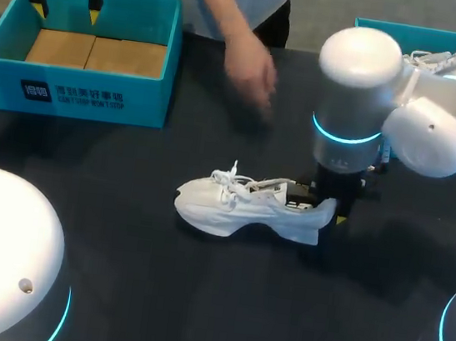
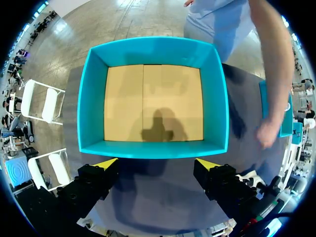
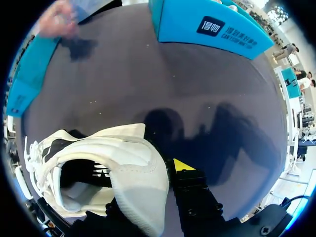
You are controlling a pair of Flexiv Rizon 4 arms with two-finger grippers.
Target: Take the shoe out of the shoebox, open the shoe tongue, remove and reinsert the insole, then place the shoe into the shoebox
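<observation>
Shoe (image 1: 248,207): white sneaker out of the box, lying at the middle of the bench (image 1: 194,301), toe to 9 o'clock, heel to 3 o'clock.
Laces (image 1: 229,177): loose on top of the shoe; the tongue does not look pulled open.
Insole: the right wrist view looks into the shoe's opening, but whether the insole is seated there cannot be told.
Right pincer (image 1: 324,204): down at the heel, at 3 o'clock of the shoe; the heel hides part of it, but it has a grip on the heel.
Shoebox (image 1: 95,94): teal, at 10 o'clock from the shoe, well apart, with only its brown floor showing inside.
Left pincer (image 1: 65,10): hangs above the shoebox's far side, spread wide, holding nothing.
Person's hand (image 1: 250,68): reaches over the bench at 12 o'clock from the shoe, touching nothing that I can see.
Progress: early, by my reading. Taking the shoe out looks done; opening the tongue, removing and refitting the insole, and boxing the shoe all remain.
</observation>
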